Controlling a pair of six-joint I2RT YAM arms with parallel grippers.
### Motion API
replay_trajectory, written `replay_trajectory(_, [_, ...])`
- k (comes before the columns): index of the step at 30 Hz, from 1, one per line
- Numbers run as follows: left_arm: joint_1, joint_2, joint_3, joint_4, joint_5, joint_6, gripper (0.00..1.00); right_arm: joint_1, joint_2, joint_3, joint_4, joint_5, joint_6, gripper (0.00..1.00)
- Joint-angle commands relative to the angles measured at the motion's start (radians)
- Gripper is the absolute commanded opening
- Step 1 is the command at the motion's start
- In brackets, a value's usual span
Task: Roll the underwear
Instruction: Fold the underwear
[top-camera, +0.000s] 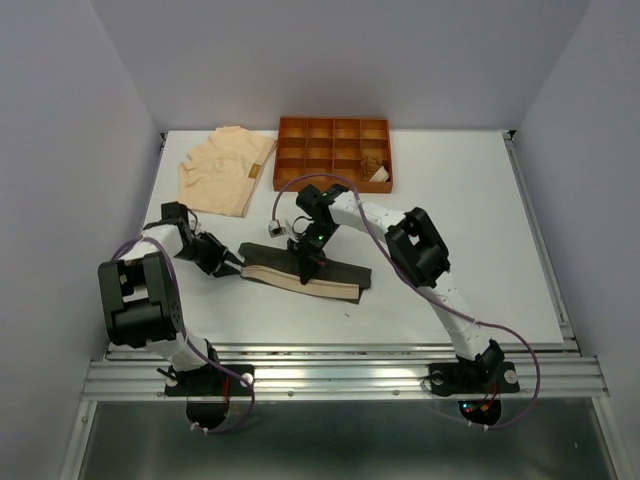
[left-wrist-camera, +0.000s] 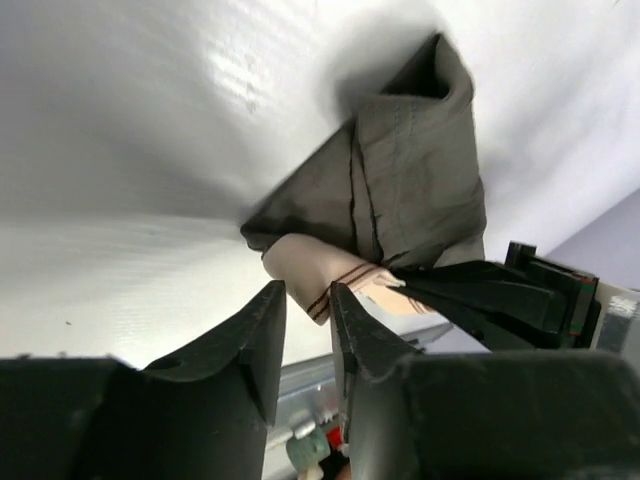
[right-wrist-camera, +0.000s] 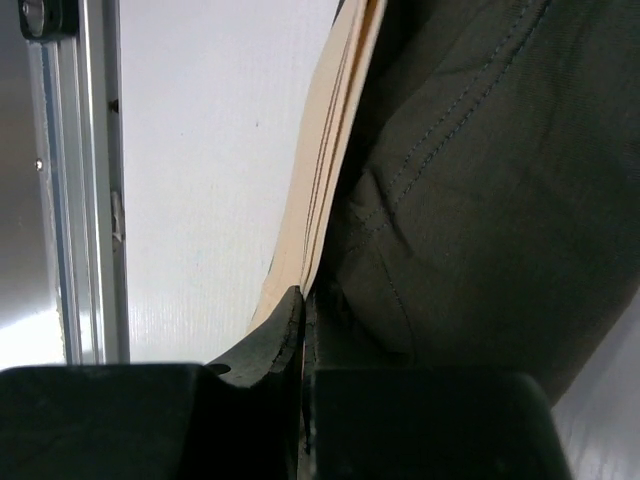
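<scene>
The dark grey underwear (top-camera: 340, 271) lies flattened in a long strip mid-table, its cream waistband (top-camera: 318, 287) along the near edge. My left gripper (top-camera: 236, 264) is at the strip's left end. In the left wrist view it (left-wrist-camera: 308, 300) stands open a little, and the striped cream band's end (left-wrist-camera: 312, 268) lies just past the tips, with nothing between them. My right gripper (top-camera: 302, 268) is shut and bears down on the strip's middle. Its tips (right-wrist-camera: 303, 300) meet at the seam between the cream band (right-wrist-camera: 330, 150) and the dark fabric (right-wrist-camera: 470, 200). A pale peach underwear (top-camera: 225, 168) lies spread at the back left.
An orange-brown grid tray (top-camera: 333, 122) stands at the back centre, with a small brown and cream bundle (top-camera: 376, 170) in a right-hand compartment. A metal rail (top-camera: 340, 375) runs along the table's near edge and shows in the right wrist view (right-wrist-camera: 80, 180).
</scene>
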Motion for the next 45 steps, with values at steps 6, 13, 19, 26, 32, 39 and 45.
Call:
replay_trajectory(6, [0.01, -0.143, 0.074, -0.013, -0.156, 0.014, 0.38, -0.008, 0.045, 0.039, 0.091, 0.06, 0.124, 0.01])
replay_trajectory(13, [-0.011, -0.236, 0.089, -0.029, -0.198, 0.044, 0.38, -0.008, 0.034, -0.006, 0.169, 0.106, 0.208, 0.01])
replay_trajectory(19, [-0.132, -0.195, 0.028, 0.089, -0.136, -0.002, 0.32, -0.008, 0.0, -0.063, 0.25, 0.134, 0.264, 0.01])
replay_trajectory(26, [-0.286, -0.074, -0.009, 0.264, -0.092, -0.049, 0.04, -0.008, 0.0, -0.075, 0.262, 0.164, 0.27, 0.01])
replay_trajectory(32, [-0.29, -0.028, -0.059, 0.321, -0.093, -0.046, 0.0, -0.008, -0.015, -0.11, 0.308, 0.201, 0.293, 0.06])
replay_trajectory(39, [-0.29, 0.055, -0.055, 0.33, -0.168, -0.058, 0.0, -0.008, -0.043, -0.121, 0.322, 0.295, 0.323, 0.26])
replay_trajectory(45, [-0.292, 0.046, -0.072, 0.316, -0.227, -0.083, 0.0, -0.008, -0.176, -0.145, 0.374, 0.364, 0.377, 0.34])
